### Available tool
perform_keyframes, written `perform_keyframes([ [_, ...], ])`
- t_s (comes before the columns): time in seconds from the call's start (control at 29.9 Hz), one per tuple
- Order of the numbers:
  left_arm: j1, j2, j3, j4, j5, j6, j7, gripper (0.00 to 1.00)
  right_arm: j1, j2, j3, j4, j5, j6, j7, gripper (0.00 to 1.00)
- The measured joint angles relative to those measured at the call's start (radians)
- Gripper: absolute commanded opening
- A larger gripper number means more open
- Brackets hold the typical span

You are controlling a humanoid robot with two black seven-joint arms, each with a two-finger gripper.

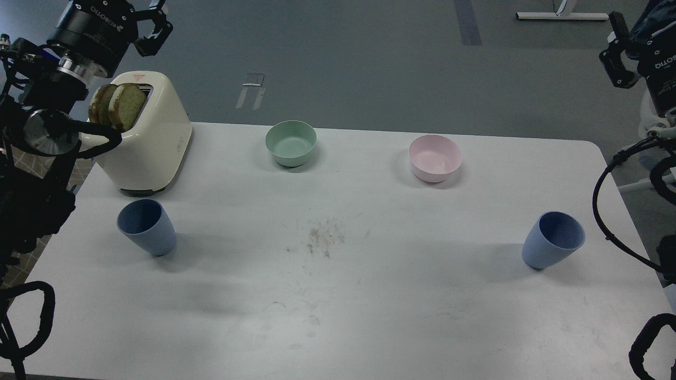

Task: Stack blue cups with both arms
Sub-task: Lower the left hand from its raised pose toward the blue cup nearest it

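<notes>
Two blue cups stand upright on the white table [338, 316], far apart from each other. One blue cup [147, 227] is at the left, just in front of the toaster. The other blue cup [553, 240] is at the right. My left gripper [154, 29] hangs high at the top left, above the toaster, open and holding nothing. My right gripper [615, 50] is raised at the top right, beyond the table's edge, open and holding nothing. Neither gripper touches a cup.
A cream toaster [153, 137] with toast slices [119, 105] stands at the back left. A mint-green bowl [291, 143] and a pale pink bowl [434, 158] sit along the back. Scuff marks lie mid-table. Black cables [607, 211] hang at the right edge.
</notes>
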Motion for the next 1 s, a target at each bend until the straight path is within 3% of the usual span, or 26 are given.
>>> perform_keyframes([
  [0.43,0.000,0.000,0.003,0.000,0.000,0.003,0.008,0.98,-0.001,0.000,0.002,-0.003,0.000,0.000,0.000,1.00],
  [0.63,0.001,0.003,0.004,0.002,0.000,0.022,0.037,0.98,0.002,-0.003,0.001,-0.021,0.000,0.000,0.001,1.00],
  [0.84,0.003,-0.007,0.005,0.003,0.000,0.035,0.108,0.97,0.006,-0.003,0.000,-0.045,-0.001,0.000,0.002,1.00],
  [1.0,0.005,0.001,0.005,-0.026,0.005,0.037,0.114,0.97,0.016,-0.005,-0.002,-0.061,-0.002,0.000,0.002,1.00],
])
